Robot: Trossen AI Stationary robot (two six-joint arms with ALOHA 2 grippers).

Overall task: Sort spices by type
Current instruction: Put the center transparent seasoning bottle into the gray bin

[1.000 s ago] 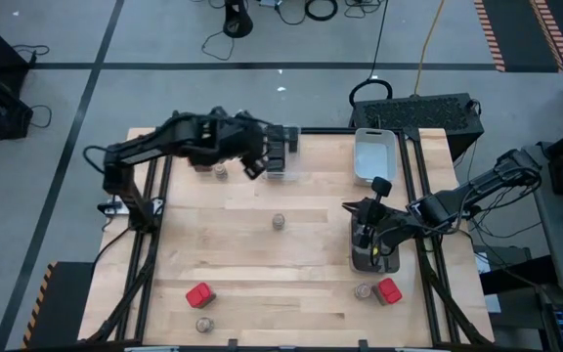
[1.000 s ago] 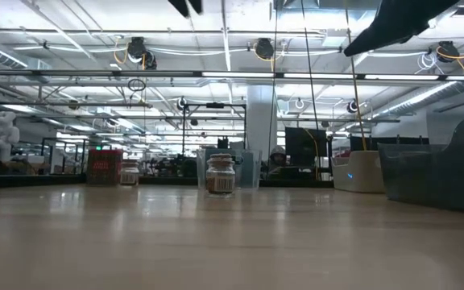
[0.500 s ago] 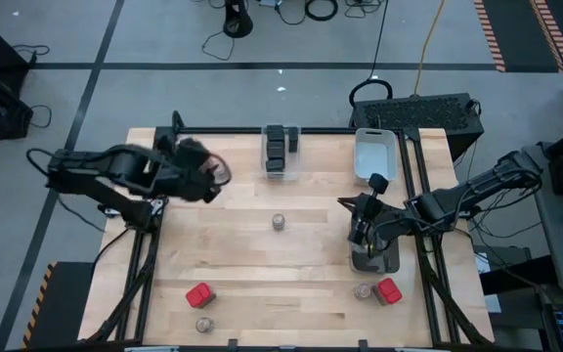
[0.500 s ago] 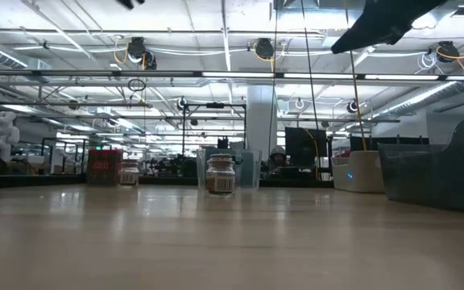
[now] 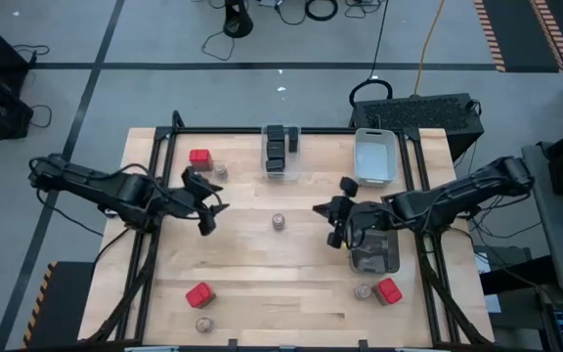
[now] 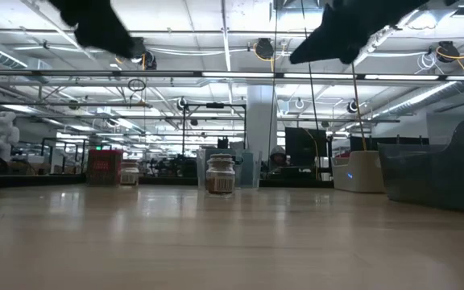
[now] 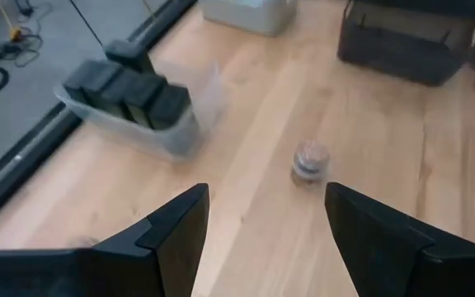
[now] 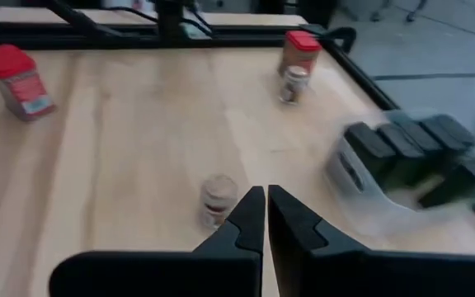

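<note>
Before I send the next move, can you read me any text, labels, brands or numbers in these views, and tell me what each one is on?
No text can be read in any view.
Red tin: pale label, print too blurred.
Red tin at the far edge: front markings too small.
Centre jar: label band, unreadable.
Dark tins in the clear bin: no legible marking.

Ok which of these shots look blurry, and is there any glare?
Right wrist view: the clear bin of dark tins smears with motion blur. Left wrist view: that bin's edge is smeared too. Low view: bright ceiling lights, soft sheen on the table. High view: even light, sharp.
</note>
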